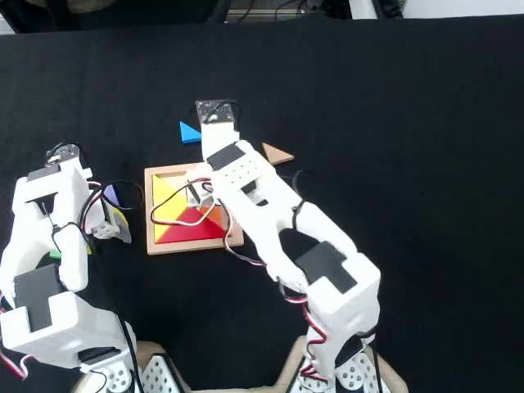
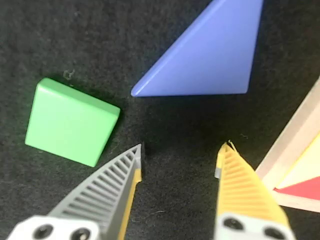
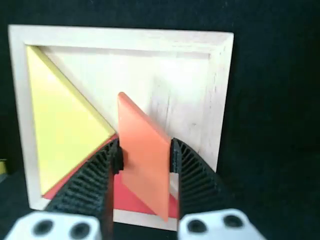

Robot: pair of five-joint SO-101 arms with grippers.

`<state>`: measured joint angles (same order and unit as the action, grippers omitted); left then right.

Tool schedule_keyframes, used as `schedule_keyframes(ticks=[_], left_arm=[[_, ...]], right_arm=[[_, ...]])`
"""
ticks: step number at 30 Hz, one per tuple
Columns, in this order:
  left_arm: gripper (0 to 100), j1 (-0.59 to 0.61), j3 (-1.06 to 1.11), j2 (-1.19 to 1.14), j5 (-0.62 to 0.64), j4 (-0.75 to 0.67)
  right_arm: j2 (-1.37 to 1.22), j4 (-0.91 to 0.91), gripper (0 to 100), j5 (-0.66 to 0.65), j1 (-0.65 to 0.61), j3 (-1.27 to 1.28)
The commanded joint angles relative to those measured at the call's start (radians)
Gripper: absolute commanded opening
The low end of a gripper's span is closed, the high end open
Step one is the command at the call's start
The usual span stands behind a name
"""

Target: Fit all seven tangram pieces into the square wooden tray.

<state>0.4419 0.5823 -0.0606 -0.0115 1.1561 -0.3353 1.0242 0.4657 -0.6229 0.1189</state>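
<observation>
The square wooden tray (image 1: 151,214) lies at the table's middle and holds a large yellow triangle (image 3: 60,125) and a red triangle (image 3: 131,198). My right gripper (image 3: 145,150) hangs over the tray (image 3: 125,36), shut on an orange parallelogram (image 3: 145,165) held flat above the red piece. Beside the tray's left side, my left gripper (image 2: 182,150) stands open over bare cloth. A green square (image 2: 70,121) and a periwinkle triangle (image 2: 210,55) lie just beyond its fingertips. A small blue triangle (image 1: 189,132) and a tan triangle (image 1: 278,153) lie past the tray.
Black cloth covers the table. The right arm (image 1: 270,221) stretches diagonally over the tray's far right corner. One corner of the tray (image 2: 295,145) lies close beside the left gripper's yellow finger (image 2: 240,185). Bare cloth stretches to the right of the tray.
</observation>
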Motion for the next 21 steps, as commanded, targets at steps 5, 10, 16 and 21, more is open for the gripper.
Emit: schedule_keyframes(ticks=[5,10,16,21], left_arm=[[24,-0.012,-0.004,0.005,0.011,-0.002],[24,-0.012,-0.004,0.005,0.011,-0.002],[24,-0.012,-0.004,0.005,0.011,-0.002],[24,-0.012,-0.004,0.005,0.011,-0.002]], right_arm=[[-0.002,-0.014,1.2,-0.014,0.040,0.008],[-0.010,-0.032,1.2,-0.015,0.058,0.045],[-0.004,-0.055,1.2,-0.057,0.069,0.082],[-0.004,-0.052,1.3,-0.114,0.054,0.079]])
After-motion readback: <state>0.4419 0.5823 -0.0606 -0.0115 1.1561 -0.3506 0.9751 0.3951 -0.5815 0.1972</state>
